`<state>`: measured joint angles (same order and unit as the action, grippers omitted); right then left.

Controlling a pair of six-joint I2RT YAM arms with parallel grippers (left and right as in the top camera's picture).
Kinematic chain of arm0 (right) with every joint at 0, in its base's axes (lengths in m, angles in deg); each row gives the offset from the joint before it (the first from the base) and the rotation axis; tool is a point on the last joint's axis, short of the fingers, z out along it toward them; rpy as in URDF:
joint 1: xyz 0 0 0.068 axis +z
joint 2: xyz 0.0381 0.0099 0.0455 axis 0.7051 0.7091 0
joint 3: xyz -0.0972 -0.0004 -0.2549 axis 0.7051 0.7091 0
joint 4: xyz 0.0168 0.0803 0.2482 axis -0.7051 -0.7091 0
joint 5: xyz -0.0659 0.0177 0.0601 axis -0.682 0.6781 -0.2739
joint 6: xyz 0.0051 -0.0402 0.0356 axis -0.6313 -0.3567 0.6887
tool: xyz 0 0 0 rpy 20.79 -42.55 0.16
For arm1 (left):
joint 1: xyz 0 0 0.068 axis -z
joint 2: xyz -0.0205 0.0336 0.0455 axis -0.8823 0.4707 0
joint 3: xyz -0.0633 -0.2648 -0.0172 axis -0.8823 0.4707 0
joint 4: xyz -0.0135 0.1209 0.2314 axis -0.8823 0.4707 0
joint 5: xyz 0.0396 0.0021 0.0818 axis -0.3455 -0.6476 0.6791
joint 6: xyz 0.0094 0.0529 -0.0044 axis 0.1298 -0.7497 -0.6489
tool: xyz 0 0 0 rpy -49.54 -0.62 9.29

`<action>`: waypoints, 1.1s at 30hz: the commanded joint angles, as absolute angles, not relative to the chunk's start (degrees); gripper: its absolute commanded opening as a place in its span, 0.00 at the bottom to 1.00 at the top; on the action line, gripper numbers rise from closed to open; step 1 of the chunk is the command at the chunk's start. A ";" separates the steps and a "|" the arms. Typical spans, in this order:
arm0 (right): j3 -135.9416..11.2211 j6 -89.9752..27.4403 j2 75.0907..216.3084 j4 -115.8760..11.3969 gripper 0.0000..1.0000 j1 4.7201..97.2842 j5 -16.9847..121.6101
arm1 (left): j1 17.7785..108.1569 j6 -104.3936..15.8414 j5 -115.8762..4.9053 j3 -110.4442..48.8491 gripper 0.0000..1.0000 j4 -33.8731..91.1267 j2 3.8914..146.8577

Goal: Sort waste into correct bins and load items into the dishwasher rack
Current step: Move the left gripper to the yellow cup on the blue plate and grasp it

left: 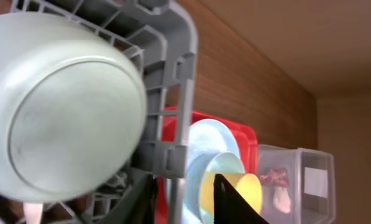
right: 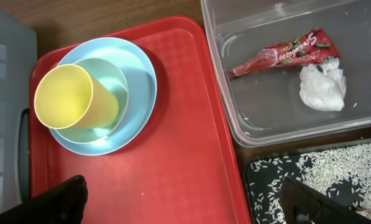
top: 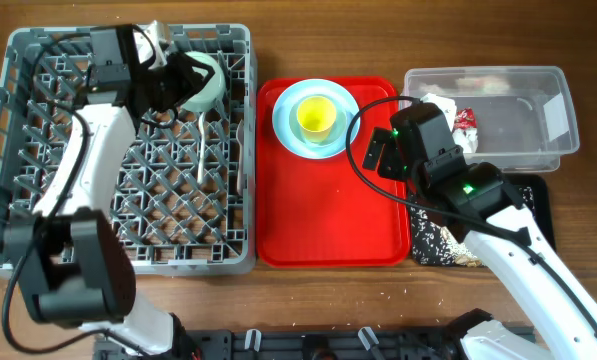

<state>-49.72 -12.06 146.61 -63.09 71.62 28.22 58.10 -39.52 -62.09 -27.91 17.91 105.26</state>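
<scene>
Wooden table [top: 308, 300] below. I'm hovering right gripper [right: 185, 194], jaws wide, empty, over red tray [right: 173, 155]. Eyeing yellow cup [right: 73, 96] sitting in bowl [right: 115, 70] there: probably light, stiff, slick (pinch rim wall). Jaws slightly open on left gripper [top: 176, 74] by rack [top: 128, 262].

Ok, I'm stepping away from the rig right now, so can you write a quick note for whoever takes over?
Left gripper: at the bowl in a corner of the rack; jaws slightly open.
Right gripper: open, empty, above the red tray.
Done: wrapper and tissue in the clear tub; crumbs in the black tray.
To do: plate, second bowl and yellow cup, stacked on the red tray, go into the rack.
</scene>
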 commanded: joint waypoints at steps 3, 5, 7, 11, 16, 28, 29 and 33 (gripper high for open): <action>-49.98 -12.14 146.72 -63.03 1.00 71.49 28.35 | 57.95 -39.83 -53.65 -27.85 0.41 22.23 96.52; -49.98 -12.12 146.72 -63.03 1.00 71.49 28.32 | 58.98 -39.87 -53.72 -27.85 0.46 26.67 94.64; -49.98 -12.14 146.72 -63.03 1.00 71.49 28.35 | 62.89 -41.29 -53.69 -27.85 0.47 30.04 94.38; -49.98 -12.16 146.72 -63.03 1.00 71.49 28.35 | 79.63 -42.80 -37.26 -27.85 0.47 29.47 95.06; -49.98 -12.14 146.72 -63.03 1.00 71.49 28.32 | 95.72 -42.80 -23.47 -27.85 0.46 20.05 101.48; -49.98 -12.14 146.72 -63.03 1.00 71.49 28.35 | 97.08 -42.65 -28.89 -27.85 0.43 12.75 113.83; -49.98 -12.14 146.72 -63.03 1.00 71.49 28.32 | 97.08 -42.63 -29.56 -27.85 0.43 12.31 114.18; -49.98 -12.12 146.72 -63.03 1.00 71.49 28.35 | 97.08 -43.11 -28.78 -27.85 0.33 12.09 115.10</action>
